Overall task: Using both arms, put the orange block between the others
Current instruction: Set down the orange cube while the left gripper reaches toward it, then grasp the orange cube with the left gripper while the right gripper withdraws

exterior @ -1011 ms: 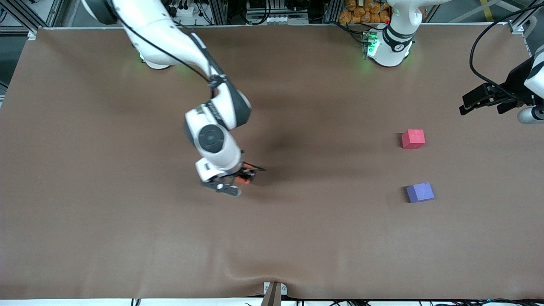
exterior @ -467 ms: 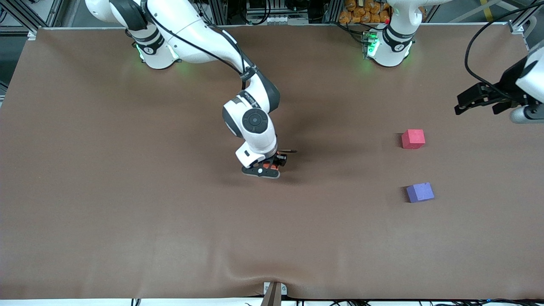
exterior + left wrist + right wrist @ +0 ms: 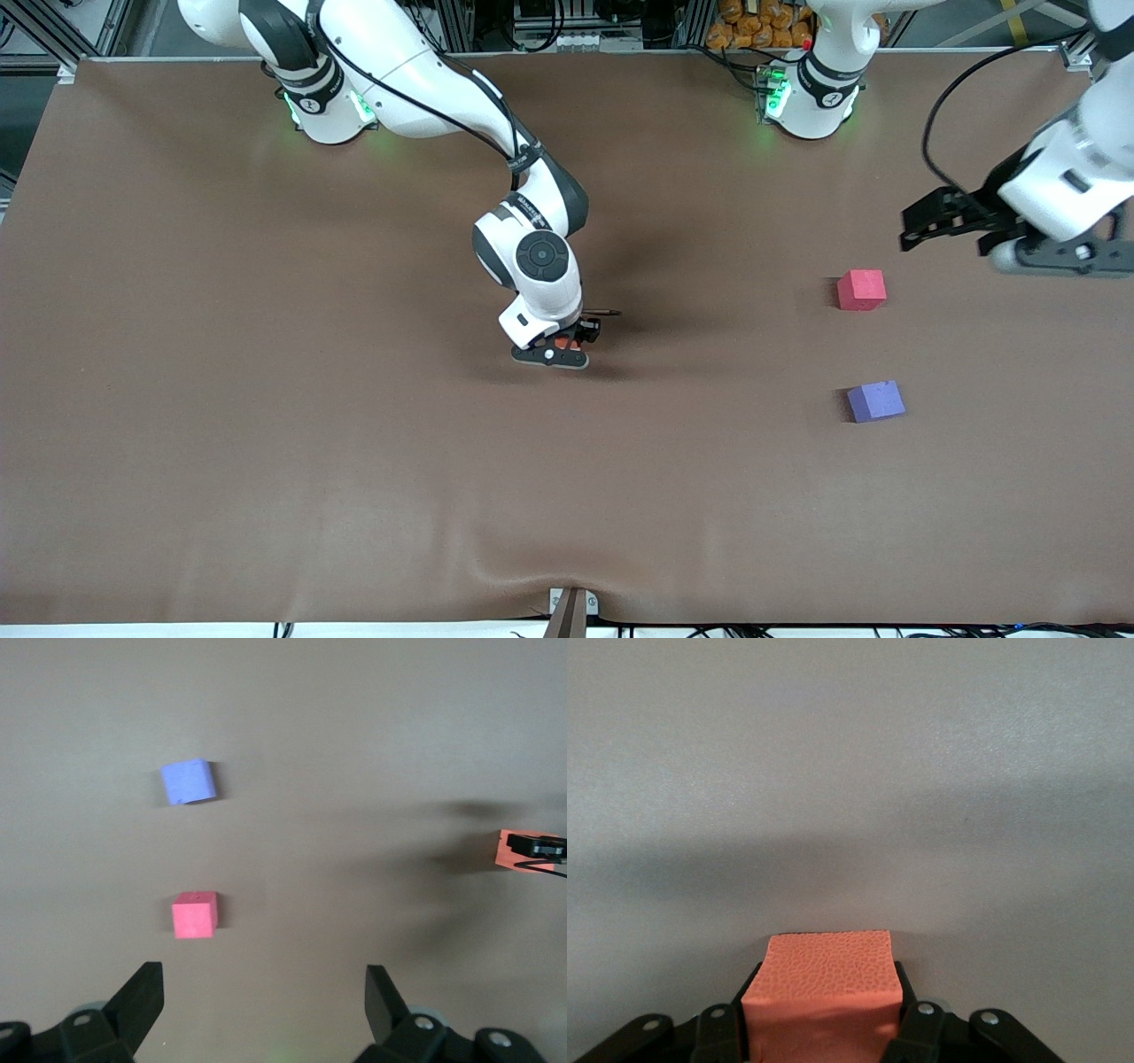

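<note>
So our right gripper (image 3: 571, 341) is down low at the middle of the brown table (image 3: 266, 399), and in the right wrist view we can see both black fingers (image 3: 917, 1028) pressed against the sides of the orange block (image 3: 824, 997), so it's clamped on that cube. From the front camera we only catch a sliver of orange under the white wrist, with the block sitting right at the table surface or a hair above it; we can't tell whether it's actually touching. Our left gripper (image 3: 952, 226) hangs in the air over the left arm's end of the table, with nothing between the fingers, which stand spread wide apart in the left wrist view. Just past those fingertips we see the pinkish-red cube (image 3: 861, 290) and the purple-blue cube (image 3: 875, 400), both resting flat on the table. The purple-blue one is nearer to the front camera than the pinkish-red one, with a bare gap of table between them. The orange block is well apart from that pair, toward the right arm's end; the left wrist camera picks it up at the edge of its view with a black gripper part across it
</note>
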